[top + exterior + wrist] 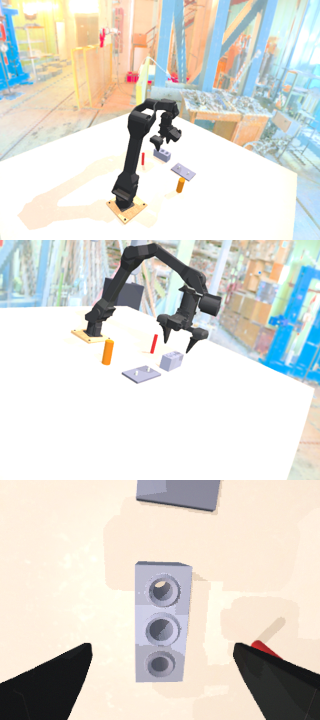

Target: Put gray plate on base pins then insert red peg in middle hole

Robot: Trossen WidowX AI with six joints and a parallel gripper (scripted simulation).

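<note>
The gray plate (161,155) (169,363) (142,609), a thick block with three holes in a row, rests on the table, holes facing up. The base (183,172) (142,376) (180,494) is a thin flat slab with two pale upright pins. It lies apart from the plate, with nothing on the pins. The red peg (142,158) (154,343) (265,649) stands upright on the table; in the wrist view the right finger partly hides it. My gripper (163,146) (176,347) (164,649) is open and empty, above the plate, with a finger to each side in the wrist view.
An orange cylinder (180,185) (108,352) stands upright near the base, on the side toward the arm's mount. The arm is bolted to a wooden board (125,218) (78,335). The red peg stands beside the plate, on the right finger's side in the wrist view.
</note>
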